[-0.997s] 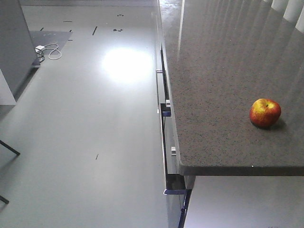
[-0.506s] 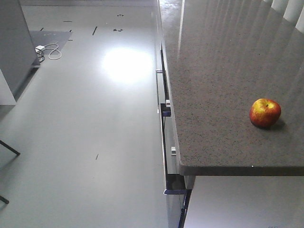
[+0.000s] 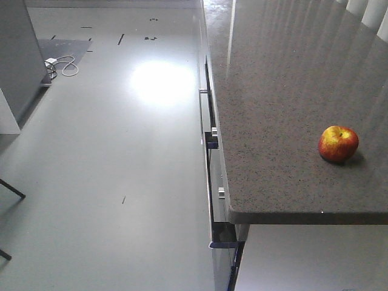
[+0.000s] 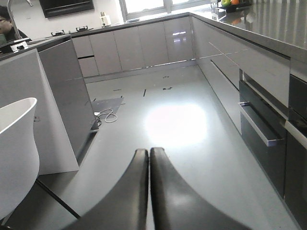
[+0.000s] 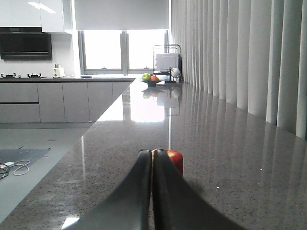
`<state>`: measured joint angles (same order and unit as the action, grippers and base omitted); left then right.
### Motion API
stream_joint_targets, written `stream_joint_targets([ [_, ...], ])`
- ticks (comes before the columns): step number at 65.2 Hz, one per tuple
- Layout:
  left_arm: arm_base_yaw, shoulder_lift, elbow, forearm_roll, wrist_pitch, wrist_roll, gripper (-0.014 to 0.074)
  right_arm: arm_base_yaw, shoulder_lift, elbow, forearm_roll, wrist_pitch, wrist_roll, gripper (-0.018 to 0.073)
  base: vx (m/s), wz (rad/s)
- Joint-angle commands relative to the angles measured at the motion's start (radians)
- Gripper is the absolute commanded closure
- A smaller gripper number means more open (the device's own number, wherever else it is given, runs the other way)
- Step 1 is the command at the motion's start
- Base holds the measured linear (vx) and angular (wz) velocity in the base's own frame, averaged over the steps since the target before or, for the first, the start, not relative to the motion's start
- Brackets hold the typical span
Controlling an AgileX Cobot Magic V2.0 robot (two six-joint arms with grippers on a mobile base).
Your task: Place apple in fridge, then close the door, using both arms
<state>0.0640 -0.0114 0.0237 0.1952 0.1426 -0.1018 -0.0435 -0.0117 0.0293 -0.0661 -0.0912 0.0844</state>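
Checked right gripper (image 5: 152, 153) first: found closed tight, fingers pressed together along their length, holding nothing. Noted the apple (image 5: 176, 160) straight ahead of it, just past the fingertips and a touch right of the centre line, partly hidden behind the right finger. Seen resting on the counter (image 5: 225, 158), not far from its near edge in the front view, apart from anything else. Checked left gripper (image 4: 149, 151): likewise closed and empty, aimed out over the floor (image 4: 172, 124), with the counter off to its right and no apple in sight. Judged right arm the nearer. Recorded no usable long axis: round, stem dimple upward, so probably graspable from any side once opened. Could not identify fridge or door with certainty.
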Motion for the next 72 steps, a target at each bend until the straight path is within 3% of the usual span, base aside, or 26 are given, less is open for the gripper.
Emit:
stream_joint_targets([
  [1,-0.004,-0.014,-0.017,-0.001,-0.078,-0.007,0.0603,-0.004,-0.012,-0.005,0.002,-0.082,0.005,0.0562,0.0,0.0],
  [10,-0.004,-0.014,-0.017,-0.001,-0.078,-0.007,0.0603,-0.004,-0.012,-0.007,0.077,-0.164,0.112,0.0562,0.0,0.0],
  [17,-0.004,-0.014,-0.017,-0.001,-0.078,-0.007,0.0603,-0.004,-0.007,-0.078,0.066,-0.137,0.166,0.0562,0.0,0.0],
  [30,-0.004,-0.014,-0.017,-0.001,-0.078,-0.007,0.0603,-0.004,0.115,-0.407,0.066,0.157,0.161,0.0562,0.0,0.0],
  [42,-0.004,-0.014,-0.017,-0.001,-0.078,-0.007,0.0603,-0.004,0.332,-0.733,0.066,0.382,0.009,0.0524,0.0,0.0],
  [53,-0.004,-0.014,-0.017,-0.001,-0.078,-0.007,0.0603,-0.004,0.485,-0.878,0.131,0.434,-0.053,0.0307,0.0,0.0],
  [65,-0.004,-0.014,-0.017,-0.001,-0.078,-0.007,0.0603,-0.004,0.592,-0.886,0.105,0.396,-0.058,-0.0085,0.0,0.0],
  [69,-0.004,-0.014,-0.017,-0.001,-0.078,-0.007,0.0603,-0.004,0.631,-0.886,0.094,0.394,-0.066,-0.0166,0.0,0.0],
  [72,-0.004,-0.014,-0.017,-0.001,-0.078,-0.007,0.0603,-0.004,0.658,-0.892,0.097,0.394,-0.07,-0.0169,0.0,0.0],
])
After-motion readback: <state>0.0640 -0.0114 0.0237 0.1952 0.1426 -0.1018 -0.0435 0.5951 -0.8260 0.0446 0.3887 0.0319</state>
